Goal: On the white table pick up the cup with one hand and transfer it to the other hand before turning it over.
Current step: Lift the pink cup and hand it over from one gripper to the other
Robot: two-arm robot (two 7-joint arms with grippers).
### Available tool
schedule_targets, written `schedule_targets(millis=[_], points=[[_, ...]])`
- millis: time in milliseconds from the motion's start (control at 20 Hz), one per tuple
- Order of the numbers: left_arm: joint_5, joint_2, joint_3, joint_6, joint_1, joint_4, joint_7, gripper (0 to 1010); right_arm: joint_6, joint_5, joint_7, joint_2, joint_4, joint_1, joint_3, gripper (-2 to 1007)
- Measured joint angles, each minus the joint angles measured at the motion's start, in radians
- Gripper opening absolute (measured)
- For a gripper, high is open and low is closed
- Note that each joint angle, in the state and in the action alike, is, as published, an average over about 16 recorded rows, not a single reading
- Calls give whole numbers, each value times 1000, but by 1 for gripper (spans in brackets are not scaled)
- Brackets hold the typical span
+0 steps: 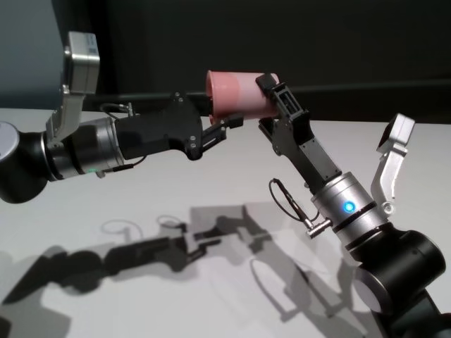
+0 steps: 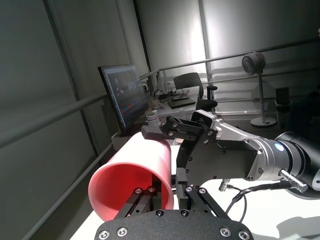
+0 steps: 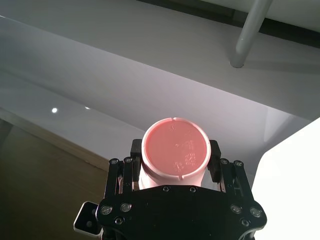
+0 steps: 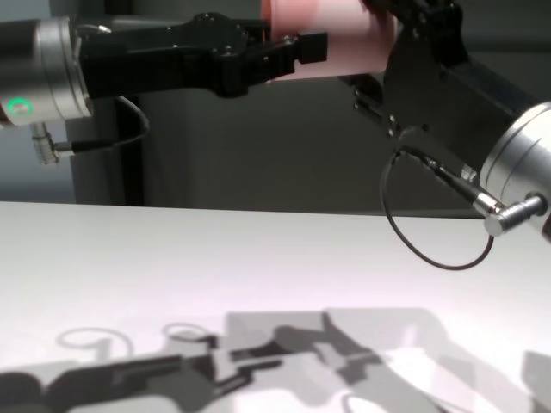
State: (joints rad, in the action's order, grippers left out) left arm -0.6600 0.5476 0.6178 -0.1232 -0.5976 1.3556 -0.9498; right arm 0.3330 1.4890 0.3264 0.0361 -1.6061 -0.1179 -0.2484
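Note:
The pink cup (image 1: 239, 94) lies on its side in the air, well above the white table (image 1: 176, 197). My right gripper (image 1: 271, 103) is shut on its base end; in the right wrist view the base (image 3: 175, 151) faces the camera between the two fingers (image 3: 214, 152). My left gripper (image 1: 227, 127) is at the cup's open rim (image 2: 131, 187), low on the side nearer me. Its fingers (image 2: 144, 196) stand apart, with the rim wall between them in the left wrist view. The chest view shows the cup (image 4: 331, 30) at the top edge, between both grippers.
Only the arms' shadows (image 1: 162, 246) lie on the table below. A dark wall (image 1: 317, 42) runs behind the table's far edge. The right arm's cable loop (image 4: 430, 232) hangs under its wrist.

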Motion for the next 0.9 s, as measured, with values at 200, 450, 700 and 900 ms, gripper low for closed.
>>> schedule_targets(millis=[200,450,700,900], points=[[0,0,0,0,0,0,0,294,0,0,0,0,0,0,0,747],[0,0,0,0,0,0,0,509,1,-1,0,0,0,0,0,747],[0,0,0,0,0,0,0,720,1,-1,0,0,0,0,0,747],[0,0,0,0,0,0,0,862,1,-1,0,0,0,0,0,747]])
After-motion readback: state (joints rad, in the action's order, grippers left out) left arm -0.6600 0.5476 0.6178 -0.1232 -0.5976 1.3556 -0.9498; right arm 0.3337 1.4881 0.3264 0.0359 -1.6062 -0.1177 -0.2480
